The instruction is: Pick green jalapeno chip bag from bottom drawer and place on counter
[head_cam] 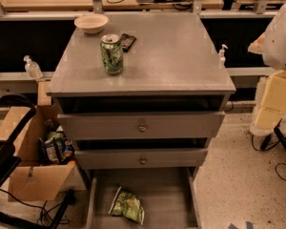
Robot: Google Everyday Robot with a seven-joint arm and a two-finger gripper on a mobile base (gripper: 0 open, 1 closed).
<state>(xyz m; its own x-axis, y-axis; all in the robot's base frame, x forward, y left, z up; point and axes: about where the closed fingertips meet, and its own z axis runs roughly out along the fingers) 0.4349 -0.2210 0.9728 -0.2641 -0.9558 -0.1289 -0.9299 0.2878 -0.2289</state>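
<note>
The green jalapeno chip bag (127,204) lies flat on the floor of the open bottom drawer (169,194), left of the drawer's middle. The drawer is pulled out at the foot of the grey cabinet. The counter (176,56) is the cabinet's flat grey top. My gripper is open at the right edge. A white part of my arm (280,32) also shows at the right edge, level with the counter and far from the bag.
On the counter stand a green patterned soda can (112,54), a white bowl (91,23) and a dark snack packet (127,41). Two shut drawer fronts with knobs (142,127) sit above the open drawer. A cardboard box (35,151) with packets stands at the left.
</note>
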